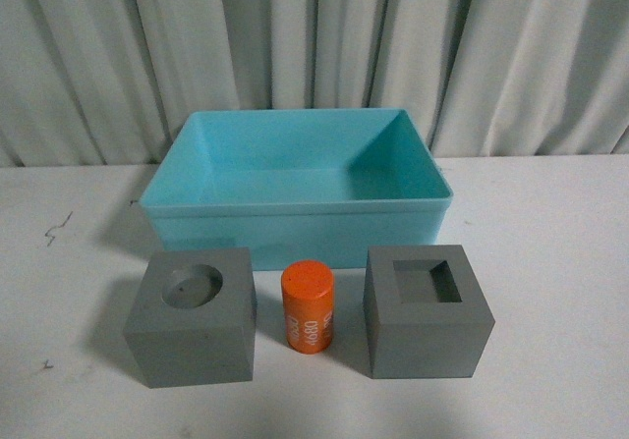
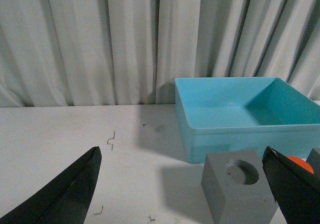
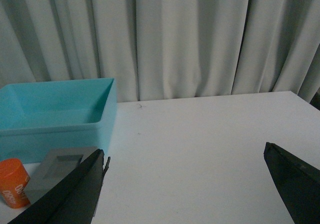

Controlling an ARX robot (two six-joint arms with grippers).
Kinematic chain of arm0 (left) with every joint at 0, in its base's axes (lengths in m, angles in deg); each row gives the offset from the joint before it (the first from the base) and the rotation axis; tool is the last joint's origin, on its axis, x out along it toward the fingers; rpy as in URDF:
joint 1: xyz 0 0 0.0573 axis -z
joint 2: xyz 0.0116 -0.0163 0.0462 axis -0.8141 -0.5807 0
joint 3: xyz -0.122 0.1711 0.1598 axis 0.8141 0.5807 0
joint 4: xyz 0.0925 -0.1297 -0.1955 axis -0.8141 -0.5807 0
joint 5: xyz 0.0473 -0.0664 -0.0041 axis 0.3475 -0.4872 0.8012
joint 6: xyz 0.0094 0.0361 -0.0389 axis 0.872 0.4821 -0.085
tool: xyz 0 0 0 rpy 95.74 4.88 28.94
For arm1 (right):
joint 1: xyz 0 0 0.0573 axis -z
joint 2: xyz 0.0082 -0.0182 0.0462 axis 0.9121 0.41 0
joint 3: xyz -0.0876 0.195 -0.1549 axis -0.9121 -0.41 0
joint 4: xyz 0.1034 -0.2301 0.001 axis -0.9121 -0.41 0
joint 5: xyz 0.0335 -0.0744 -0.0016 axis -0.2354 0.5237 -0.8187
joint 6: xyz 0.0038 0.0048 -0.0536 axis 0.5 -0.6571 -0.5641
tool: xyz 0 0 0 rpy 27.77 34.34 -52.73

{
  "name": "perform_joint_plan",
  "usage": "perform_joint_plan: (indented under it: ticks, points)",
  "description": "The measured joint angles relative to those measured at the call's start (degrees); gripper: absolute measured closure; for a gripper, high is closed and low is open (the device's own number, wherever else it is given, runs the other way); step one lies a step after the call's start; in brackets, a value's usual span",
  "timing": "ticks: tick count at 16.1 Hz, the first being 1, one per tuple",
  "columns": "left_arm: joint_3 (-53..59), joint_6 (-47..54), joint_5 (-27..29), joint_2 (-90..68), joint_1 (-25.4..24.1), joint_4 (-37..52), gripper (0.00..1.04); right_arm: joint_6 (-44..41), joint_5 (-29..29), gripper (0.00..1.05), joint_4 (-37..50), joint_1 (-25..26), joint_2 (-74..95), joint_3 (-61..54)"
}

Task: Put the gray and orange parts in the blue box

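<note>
Three parts stand in a row in front of the blue box: a gray cube with a round recess on the left, an orange cylinder with white lettering in the middle, and a gray cube with a square recess on the right. No arm shows in the front view. My left gripper is open, with the round-recess cube ahead of and below its fingers, untouched; the blue box lies beyond. My right gripper is open over bare table; the square-recess cube, the orange cylinder and the blue box sit off to one side.
A white table carries everything, with a pleated gray-white curtain close behind the box. Small dark scratch marks dot the tabletop on the left. The box holds nothing.
</note>
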Motion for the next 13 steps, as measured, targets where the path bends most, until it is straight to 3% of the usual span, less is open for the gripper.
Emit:
perform_joint_plan:
  ticks: [13]
  points:
    - [0.0, 0.0, 0.0, 0.0, 0.0, 0.0, 0.07, 0.0, 0.0, 0.06, 0.0, 0.0, 0.0, 0.0]
